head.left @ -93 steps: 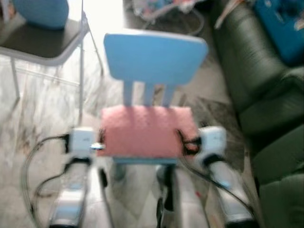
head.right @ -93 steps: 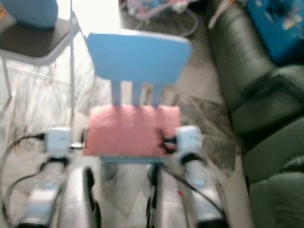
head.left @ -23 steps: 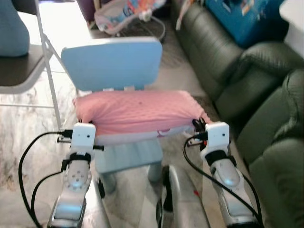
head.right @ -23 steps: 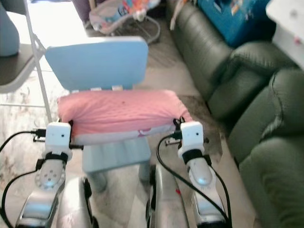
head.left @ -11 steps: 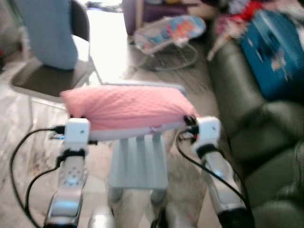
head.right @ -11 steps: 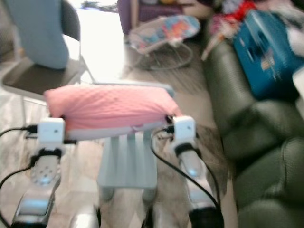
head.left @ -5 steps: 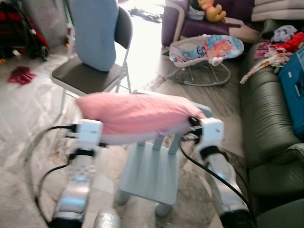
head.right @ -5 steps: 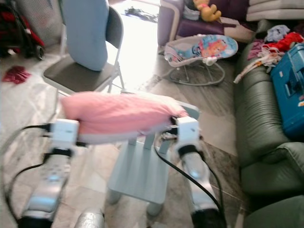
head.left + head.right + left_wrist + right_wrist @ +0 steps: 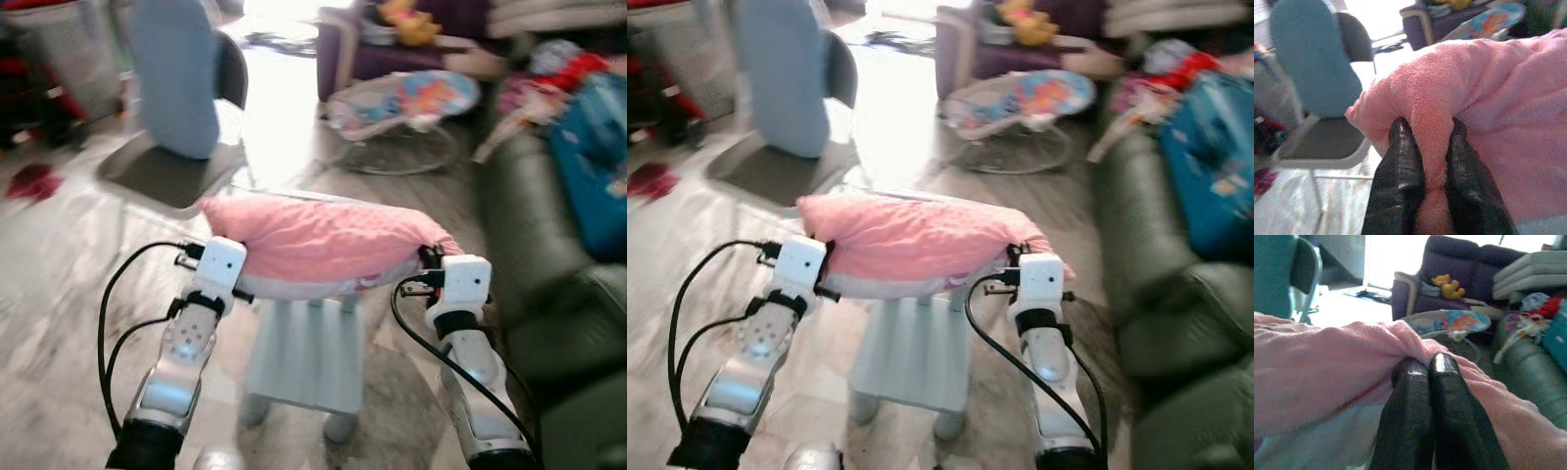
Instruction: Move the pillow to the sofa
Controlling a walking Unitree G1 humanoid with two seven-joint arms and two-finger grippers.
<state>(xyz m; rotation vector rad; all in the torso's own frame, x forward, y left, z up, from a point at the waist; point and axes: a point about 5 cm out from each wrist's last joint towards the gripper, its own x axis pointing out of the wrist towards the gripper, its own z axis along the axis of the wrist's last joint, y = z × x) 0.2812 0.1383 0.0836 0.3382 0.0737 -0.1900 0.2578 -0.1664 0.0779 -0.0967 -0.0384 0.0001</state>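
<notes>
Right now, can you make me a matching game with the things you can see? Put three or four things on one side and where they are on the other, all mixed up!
Things:
1. pink pillow
2. small blue chair
3. green sofa
4. baby bouncer

Places:
A. along the robot's right side
B. pinched at each end by the left hand and the right hand
C. on the floor farther ahead, past the pillow
D. on the floor below the lifted pillow

Pairs: 1-B, 2-D, 3-A, 4-C

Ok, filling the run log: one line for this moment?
pillow: lifted over blue chair | left tool: clamped | right tool: clamped | sofa: rightward
</notes>
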